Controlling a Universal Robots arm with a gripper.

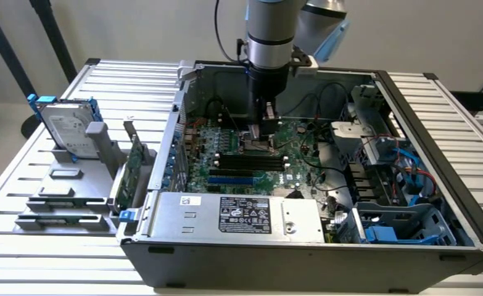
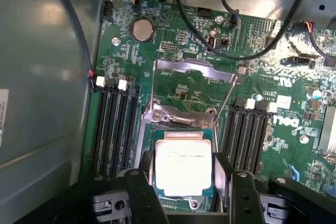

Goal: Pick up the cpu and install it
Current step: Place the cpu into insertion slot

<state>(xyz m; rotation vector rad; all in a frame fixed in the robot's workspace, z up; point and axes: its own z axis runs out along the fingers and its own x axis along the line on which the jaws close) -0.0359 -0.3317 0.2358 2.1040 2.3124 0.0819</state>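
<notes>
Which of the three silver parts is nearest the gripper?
The cpu, the small square chip between the gripper's fingers; the hard drive and the labelled box lie farther away.

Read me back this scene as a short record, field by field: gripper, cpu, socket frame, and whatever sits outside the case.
gripper: inside the computer case, right at the cpu
cpu: flat above the motherboard socket, silver top up
retention frame: flipped open
hard drive: upright in a grey holder outside the case, exterior view's left

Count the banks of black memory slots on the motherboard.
2. One slot bank lies beside the cpu, the other slot bank on its opposite side; the end effector may hide more.
</notes>
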